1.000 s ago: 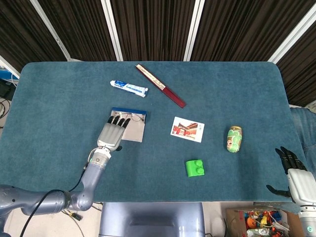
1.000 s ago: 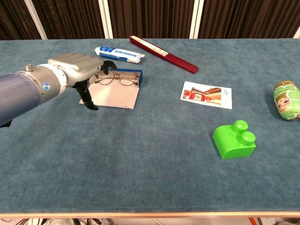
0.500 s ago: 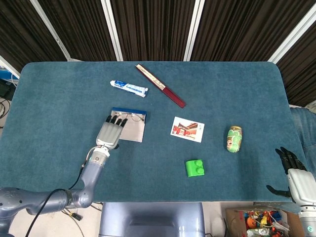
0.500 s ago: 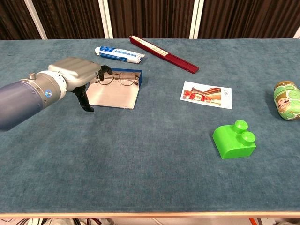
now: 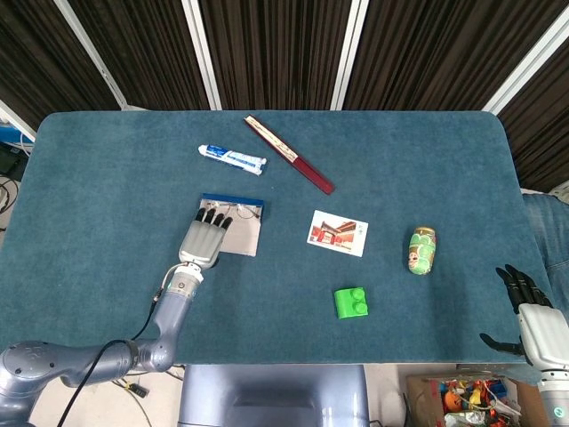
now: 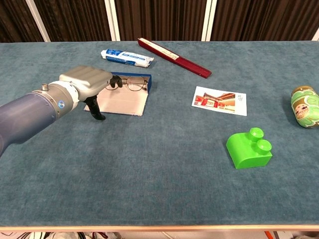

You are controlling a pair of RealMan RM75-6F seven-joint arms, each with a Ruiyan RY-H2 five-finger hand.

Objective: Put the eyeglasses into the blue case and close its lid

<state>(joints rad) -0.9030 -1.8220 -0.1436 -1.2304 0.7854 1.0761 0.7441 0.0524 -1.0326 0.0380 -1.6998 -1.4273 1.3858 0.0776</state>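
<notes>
From overhead, head view: we see the left hand (image 5: 203,242) lying palm-down over the near-left part of the blue case (image 5: 242,227), which sits open on the table (image 5: 427,151), its grey lid flap spread flat toward the robot. The eyeglasses (image 5: 238,211) lie along the case's far blue edge, already inside it by our reading. The fingers (image 5: 212,216) point toward the frames, but from above we cannot tell whether they touch them or the flap. The right hand (image 5: 533,322) sits at the near-right table edge, fingers spread, grasping nothing, well apart from the work.

Chest view: we get the height that the overhead lacks. The left hand (image 6: 88,79) hovers above the lid flap with fingers curled loosely downward, dark fingertips (image 6: 115,82) just beside the left lens of the eyeglasses (image 6: 128,83), thumb hanging off the flap's near edge. Nothing is gripped as far as we can judge. The blue case (image 6: 134,99) shows its raised blue rim behind the frames. The right hand is absent from this view.

Risks, our judgement: fingertips could catch the frames and drag them out over the rim; the thin flap lies flush on the cloth, so fingers may slip past its edge, or push the whole light case sideways instead of folding the lid over.
</notes>
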